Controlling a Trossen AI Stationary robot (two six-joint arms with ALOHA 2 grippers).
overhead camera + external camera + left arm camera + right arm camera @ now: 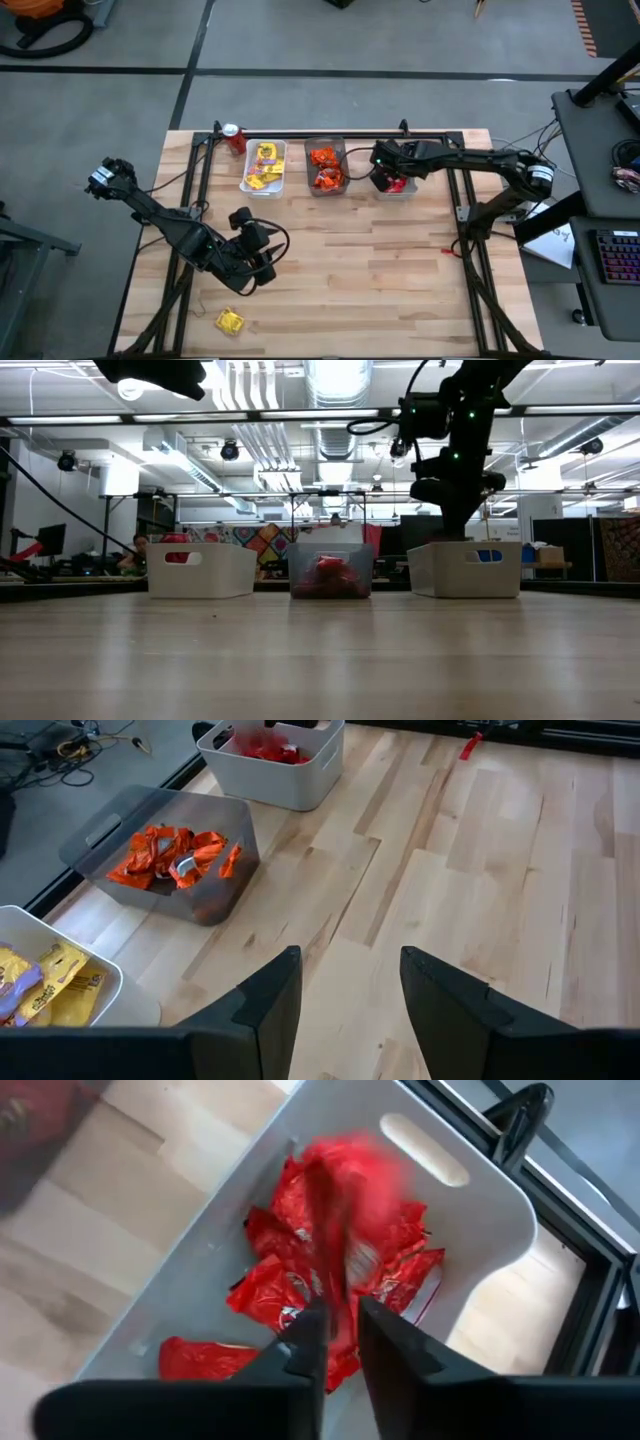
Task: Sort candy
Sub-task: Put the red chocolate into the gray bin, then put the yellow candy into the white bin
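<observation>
Sorting is looking nearly done: yellow candy (pixel 265 163), orange candy (pixel 325 168) and red candy (pixel 397 185) are sitting in 3 bins. Right claw (pixel 340 1325) is hovering over the red bin (pixel 480 1230), maybe just dropping a blurry red piece. Left claw (pixel 350 985), released and empty, is hanging near 1 stray yellow packet (pixel 229 321) on the desk (pixel 380 270).

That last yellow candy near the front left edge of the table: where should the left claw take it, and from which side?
Come straight down from above: the yellow candy lies flat on the bare table, nothing beside it. Pinch across its narrower width at the middle, a finger on each long edge. The left claw is open and close behind it. The right claw is over the bin of red candy.
</observation>
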